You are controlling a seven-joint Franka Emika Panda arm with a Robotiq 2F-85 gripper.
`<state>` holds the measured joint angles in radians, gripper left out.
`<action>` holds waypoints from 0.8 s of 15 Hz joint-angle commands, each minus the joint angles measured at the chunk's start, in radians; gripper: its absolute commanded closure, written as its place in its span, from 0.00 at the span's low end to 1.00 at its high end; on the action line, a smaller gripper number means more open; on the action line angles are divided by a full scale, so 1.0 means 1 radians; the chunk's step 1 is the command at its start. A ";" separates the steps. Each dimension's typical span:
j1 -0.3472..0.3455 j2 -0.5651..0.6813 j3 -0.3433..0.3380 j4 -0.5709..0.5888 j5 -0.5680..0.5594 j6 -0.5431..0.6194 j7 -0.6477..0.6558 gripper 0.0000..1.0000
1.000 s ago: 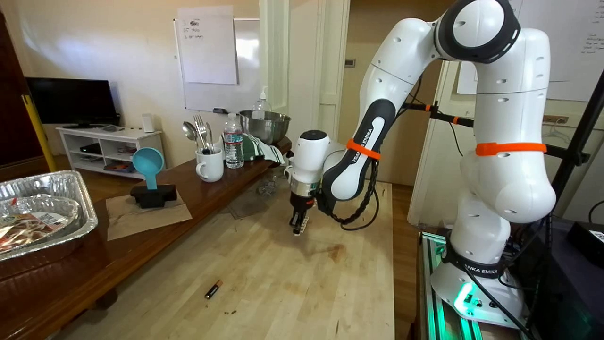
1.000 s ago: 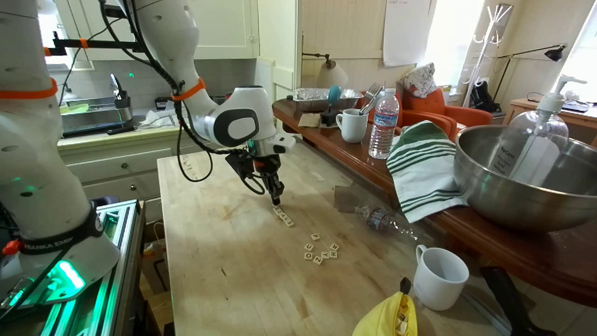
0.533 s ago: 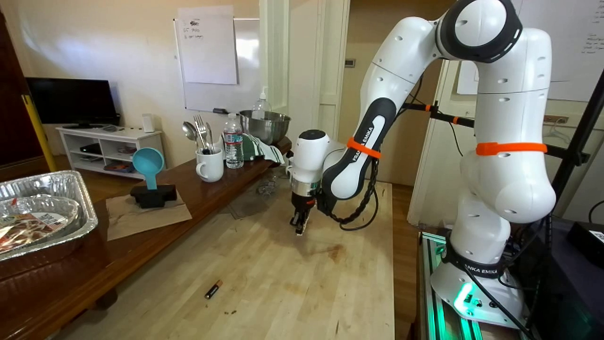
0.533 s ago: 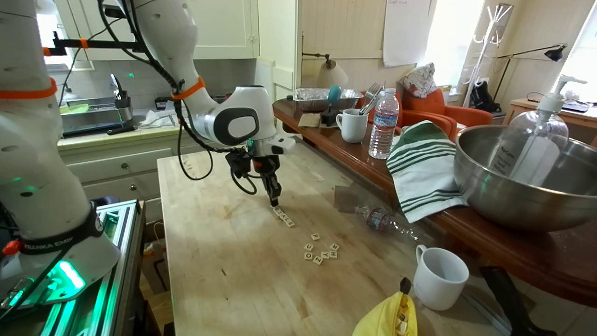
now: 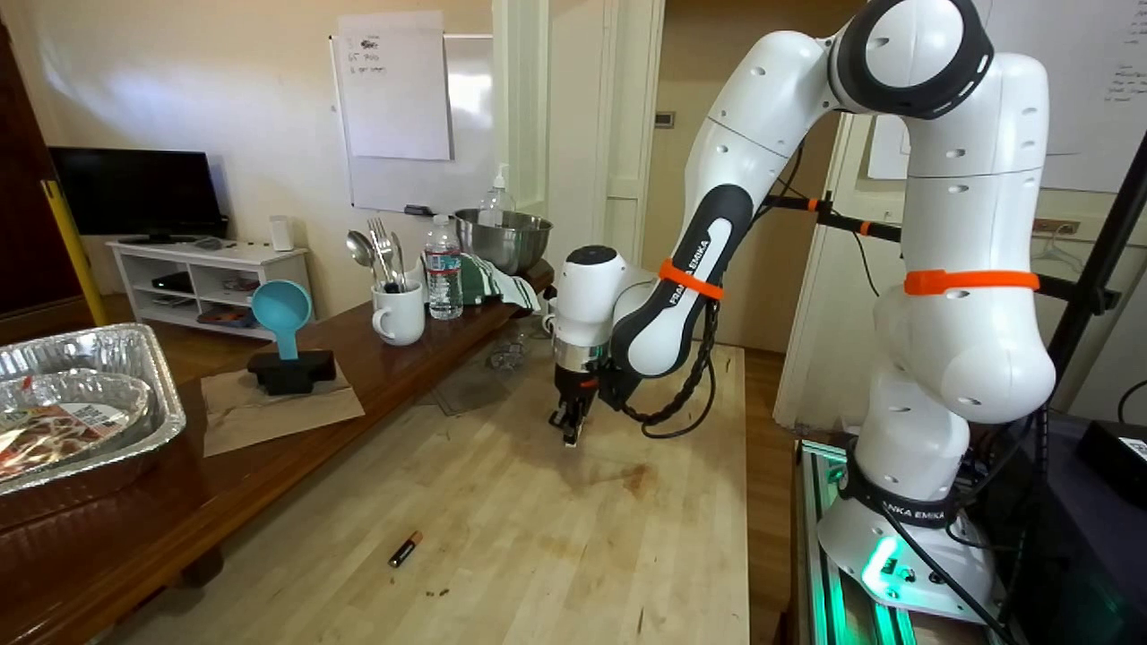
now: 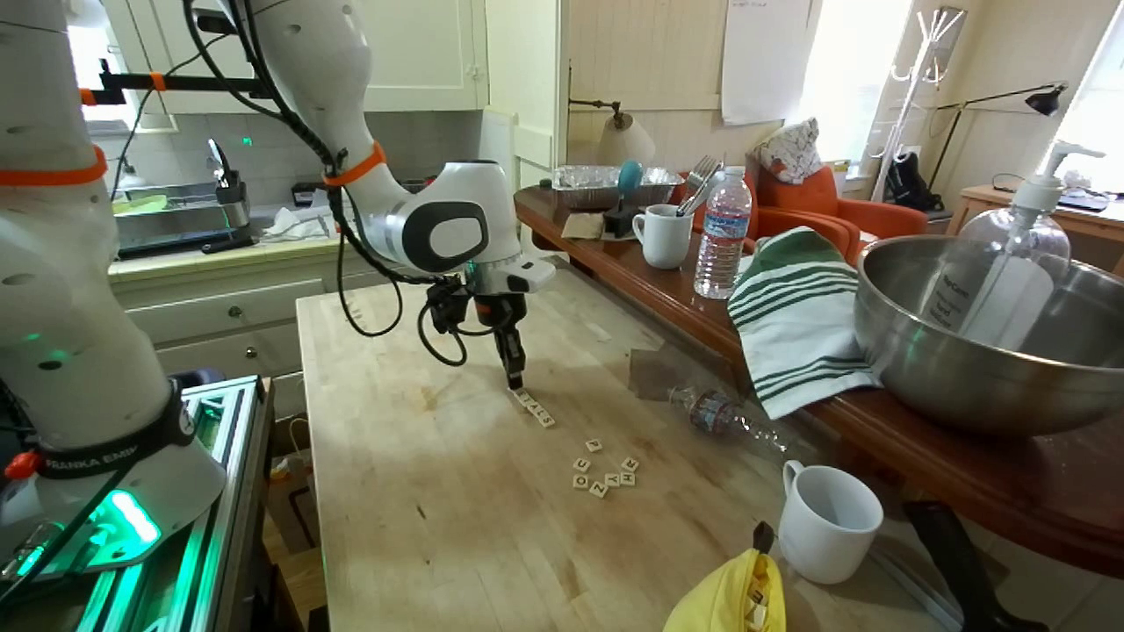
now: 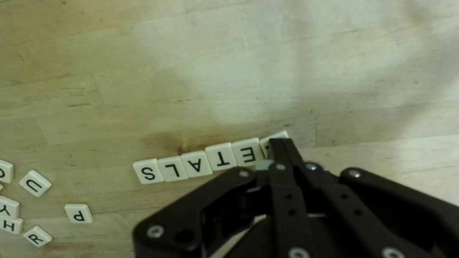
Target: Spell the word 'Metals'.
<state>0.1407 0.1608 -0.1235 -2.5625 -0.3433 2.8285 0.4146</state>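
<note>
In the wrist view, cream letter tiles lie in a slightly stepped row: S (image 7: pixel 147 172), L (image 7: pixel 173 169), A (image 7: pixel 196 164), T (image 7: pixel 221 157) and E (image 7: pixel 247 152), upside down in this view. Beside the E, a further tile (image 7: pixel 282 135) is turned a little out of line. My fingertips cover most of its face, so its letter is hidden. My gripper (image 7: pixel 282 141) is shut, fingertips together, over that tile; whether they press on it I cannot tell. In an exterior view the gripper (image 6: pixel 515 384) points down at the far end of the row (image 6: pixel 537 411).
Loose tiles lie apart from the row, among them U (image 7: pixel 35 183), P (image 7: pixel 79 214) and R (image 7: pixel 37 236). A yellow pouch (image 6: pixel 724 597), a white mug (image 6: pixel 830 527) and a bottle on its side (image 6: pixel 716 411) are farther along. A battery (image 5: pixel 405 549) lies on the table.
The gripper has turned about its upright axis, its cable loop swinging left in an exterior view. Its fingertips have shifted slightly left there and remain low at the row's end. The loose tiles have not moved.
</note>
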 commanded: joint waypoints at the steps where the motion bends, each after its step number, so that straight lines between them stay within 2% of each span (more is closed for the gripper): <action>1: 0.011 0.014 -0.003 0.006 -0.012 -0.027 0.071 1.00; 12: 0.013 0.024 -0.008 0.014 -0.019 -0.019 0.144 1.00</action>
<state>0.1409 0.1612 -0.1236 -2.5616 -0.3433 2.8276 0.5207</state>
